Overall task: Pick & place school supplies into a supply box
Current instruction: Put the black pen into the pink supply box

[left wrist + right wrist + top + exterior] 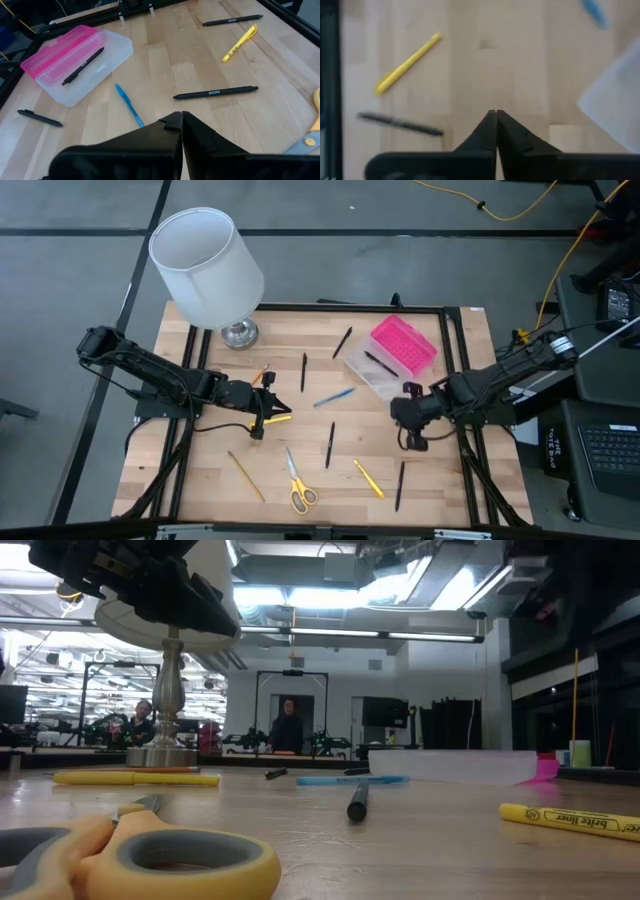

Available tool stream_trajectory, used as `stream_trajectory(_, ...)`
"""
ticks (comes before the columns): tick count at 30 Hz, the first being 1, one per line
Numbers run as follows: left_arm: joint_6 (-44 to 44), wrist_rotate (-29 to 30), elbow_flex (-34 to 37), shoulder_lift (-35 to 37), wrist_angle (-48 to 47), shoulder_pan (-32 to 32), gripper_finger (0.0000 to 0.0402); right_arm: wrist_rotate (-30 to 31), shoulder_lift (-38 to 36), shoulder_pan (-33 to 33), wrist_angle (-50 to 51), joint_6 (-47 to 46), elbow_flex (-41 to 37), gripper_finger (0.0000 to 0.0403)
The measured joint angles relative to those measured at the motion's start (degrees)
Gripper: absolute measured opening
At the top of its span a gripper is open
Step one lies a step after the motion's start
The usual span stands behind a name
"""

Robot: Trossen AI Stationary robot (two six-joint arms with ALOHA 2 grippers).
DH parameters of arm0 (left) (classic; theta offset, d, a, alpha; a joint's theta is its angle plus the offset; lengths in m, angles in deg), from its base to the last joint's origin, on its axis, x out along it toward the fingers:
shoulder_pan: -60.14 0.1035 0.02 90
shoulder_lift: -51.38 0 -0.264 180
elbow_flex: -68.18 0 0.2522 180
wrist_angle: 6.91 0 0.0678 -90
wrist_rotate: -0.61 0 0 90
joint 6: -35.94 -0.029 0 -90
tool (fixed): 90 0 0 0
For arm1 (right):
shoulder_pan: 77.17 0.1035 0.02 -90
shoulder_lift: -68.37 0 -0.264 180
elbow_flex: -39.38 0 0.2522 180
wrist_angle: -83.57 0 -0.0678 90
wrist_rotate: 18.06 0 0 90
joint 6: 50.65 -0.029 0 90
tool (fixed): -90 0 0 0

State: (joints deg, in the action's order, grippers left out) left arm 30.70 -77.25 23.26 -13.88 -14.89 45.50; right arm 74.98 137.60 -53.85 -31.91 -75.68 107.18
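Note:
The supply box [385, 360] lies open at the table's far right, its pink lid [404, 345] beside its clear base [95, 65], where one black pen [82, 66] lies. Loose on the wood are black pens [330, 444], a blue pen [333, 397], yellow highlighters [367, 478] and yellow-handled scissors [298, 485]. My left gripper [181, 117] hangs shut and empty over the table's left middle, near a yellow highlighter [277, 418]. My right gripper [496, 114] is shut and empty above bare wood just near of the box.
A white lamp [207, 265] with a metal foot [239, 333] stands at the far left corner. A tan pencil [245, 475] lies near left and an orange pencil [260, 375] by the left arm. Black frame rails border the table.

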Motion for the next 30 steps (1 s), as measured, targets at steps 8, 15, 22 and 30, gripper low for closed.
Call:
stream_trajectory(8, 0.0, 0.2, 0.0, 0.0, 0.0, 0.1, 0.0004, -0.7, 0.0, 2.4, 0.0, 8.9, 0.0, 0.0031)
stream_trajectory(15, 0.0, 0.4, 0.0, 0.0, 0.0, 0.1, 0.0004, -0.6, 1.6, 3.5, -0.2, 20.8, 0.0, 0.0007)
stream_trajectory(22, 0.0, 0.7, 0.0, 0.0, 0.0, 0.1, 0.0004, 1.6, 6.7, 5.9, -0.3, 28.5, 0.0, 0.0007)
stream_trajectory(30, 0.0, 0.9, 0.0, 0.0, 0.0, 0.1, 0.0004, 0.4, 12.4, 6.6, 0.5, 37.5, 1.5, 0.0004)
